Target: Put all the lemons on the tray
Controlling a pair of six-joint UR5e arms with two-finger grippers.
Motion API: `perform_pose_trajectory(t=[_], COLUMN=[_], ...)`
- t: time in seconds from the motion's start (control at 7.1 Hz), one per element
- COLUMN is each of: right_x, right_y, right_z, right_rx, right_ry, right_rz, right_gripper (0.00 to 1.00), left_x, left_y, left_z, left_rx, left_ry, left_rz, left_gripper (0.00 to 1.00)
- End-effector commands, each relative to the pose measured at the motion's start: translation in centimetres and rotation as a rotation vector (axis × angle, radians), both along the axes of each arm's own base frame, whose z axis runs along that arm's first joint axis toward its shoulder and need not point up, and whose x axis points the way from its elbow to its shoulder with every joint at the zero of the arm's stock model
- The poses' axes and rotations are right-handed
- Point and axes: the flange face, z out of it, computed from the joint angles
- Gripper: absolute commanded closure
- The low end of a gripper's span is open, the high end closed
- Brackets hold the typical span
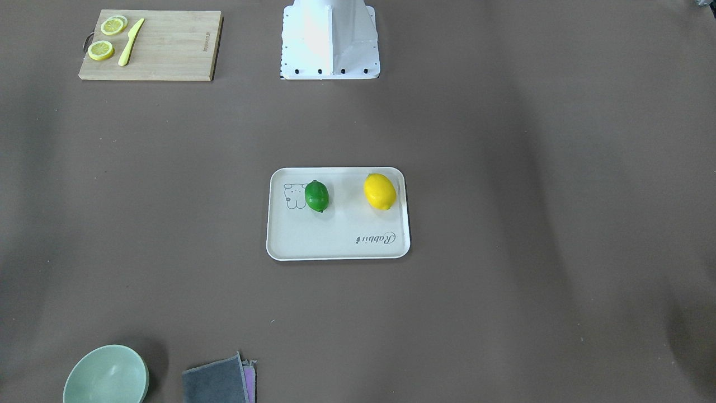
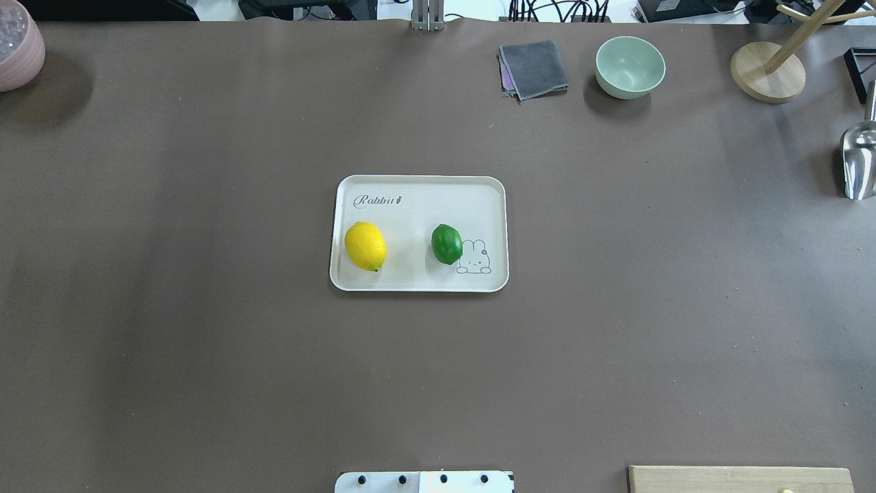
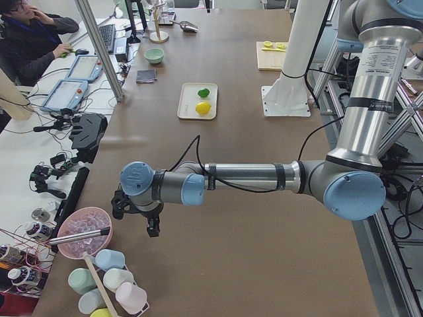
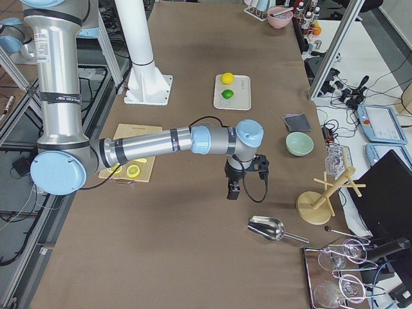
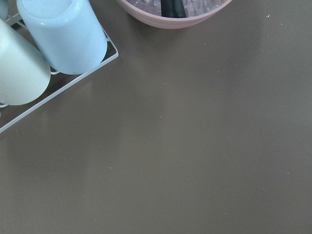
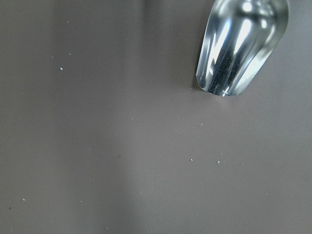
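The yellow lemon [image 2: 365, 246] and the green lemon [image 2: 446, 244] both lie on the cream tray [image 2: 417, 282] at mid-table, apart from each other. The green one is beside the rabbit drawing. They also show in the front view: the yellow lemon [image 1: 380, 191], the green lemon [image 1: 316, 196] and the tray [image 1: 335, 249]. My left gripper [image 3: 137, 221] hangs over the table's left end, far from the tray. My right gripper [image 4: 243, 183] hangs over the right end near a metal scoop. Both show only in side views, and they are open.
A wooden cutting board [image 1: 168, 50] with lemon slices and a yellow knife is near the robot base [image 1: 330, 39]. A green bowl [image 2: 629, 66], grey cloth [image 2: 534, 68], wooden stand [image 2: 766, 72] and scoop [image 2: 859, 161] are at the far right. A pink bowl [image 2: 17, 44] and cup rack [image 5: 58, 34] are at the left end.
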Motion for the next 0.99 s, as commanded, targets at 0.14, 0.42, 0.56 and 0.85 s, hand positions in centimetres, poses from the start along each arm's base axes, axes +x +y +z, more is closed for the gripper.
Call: perform_pose_trajectory(t=[0.14,0.42,0.56,0.85], right_x=[-0.42,-0.80,-0.79,-0.97], right_y=[-0.01,0.01,0.07,0.09], right_z=[0.07,0.09,0.16,0.15], right_rx=[-0.001,-0.003,-0.004,-0.016], right_ry=[0.002,0.002,0.002,-0.010], right_rz=[-0.008,-0.015,-0.015,-0.008], right_gripper=[0.00,0.00,0.00,0.00], left_x=[0.09,0.09,0.09,0.09], left_y=[-0.12,-0.16,-0.25,-0.26], left_z=[0.10,-0.28,-0.44,-0.52], left_rx=[0.002,0.007,0.010,0.013], left_ry=[0.000,0.000,0.000,0.000], left_rz=[0.004,0.002,0.002,0.003], left_gripper=[0.02,0.02,0.02,0.02])
